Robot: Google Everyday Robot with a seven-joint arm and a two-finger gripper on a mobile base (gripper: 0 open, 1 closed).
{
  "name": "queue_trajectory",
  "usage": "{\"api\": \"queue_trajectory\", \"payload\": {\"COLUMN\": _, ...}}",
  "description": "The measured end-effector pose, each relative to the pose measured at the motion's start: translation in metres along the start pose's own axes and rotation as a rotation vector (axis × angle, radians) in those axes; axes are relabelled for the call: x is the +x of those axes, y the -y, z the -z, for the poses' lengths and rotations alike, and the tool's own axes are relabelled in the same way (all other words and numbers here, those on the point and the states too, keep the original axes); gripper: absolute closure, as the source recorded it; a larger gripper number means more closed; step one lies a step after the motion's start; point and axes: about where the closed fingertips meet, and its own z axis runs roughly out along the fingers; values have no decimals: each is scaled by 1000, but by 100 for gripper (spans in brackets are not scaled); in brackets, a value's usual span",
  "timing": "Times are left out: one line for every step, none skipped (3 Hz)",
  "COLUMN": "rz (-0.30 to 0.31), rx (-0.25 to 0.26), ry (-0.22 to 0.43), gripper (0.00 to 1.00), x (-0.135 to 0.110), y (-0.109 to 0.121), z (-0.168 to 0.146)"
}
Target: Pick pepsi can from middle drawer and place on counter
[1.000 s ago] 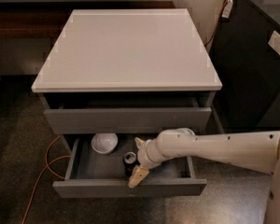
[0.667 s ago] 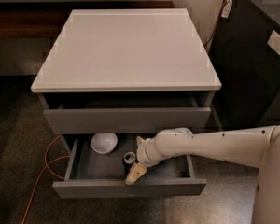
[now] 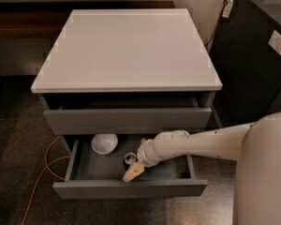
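The middle drawer (image 3: 131,189) of the grey cabinet is pulled open. Inside it, the pepsi can (image 3: 129,158) stands upright near the middle; only its silver top and a bit of dark side show. My gripper (image 3: 132,171), cream-tipped on a white arm coming from the right, reaches down into the drawer just in front of the can and partly hides it. Whether it touches the can is unclear. The pale-grey counter (image 3: 126,50) lies above.
A white bowl (image 3: 104,143) sits in the drawer left of the can. The top drawer (image 3: 126,120) is slightly open above. A black cabinet (image 3: 253,55) stands to the right. An orange cable (image 3: 49,158) runs on the floor at the left.
My gripper has shifted slightly left and further into the drawer, closer to the can. The can and the bowl have not moved.
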Motion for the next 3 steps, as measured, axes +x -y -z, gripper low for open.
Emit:
{"api": "queue_trajectory", "payload": {"rz": -65, "rx": 12, "ry": -2, "gripper": 0, "x": 5, "y": 5, "z": -8}}
{"api": "queue_trajectory", "payload": {"rz": -121, "rx": 28, "ry": -3, "gripper": 0, "x": 11, "y": 10, "z": -14}}
{"api": "queue_trajectory", "payload": {"rz": -160, "rx": 40, "ry": -3, "gripper": 0, "x": 15, "y": 15, "z": -20}}
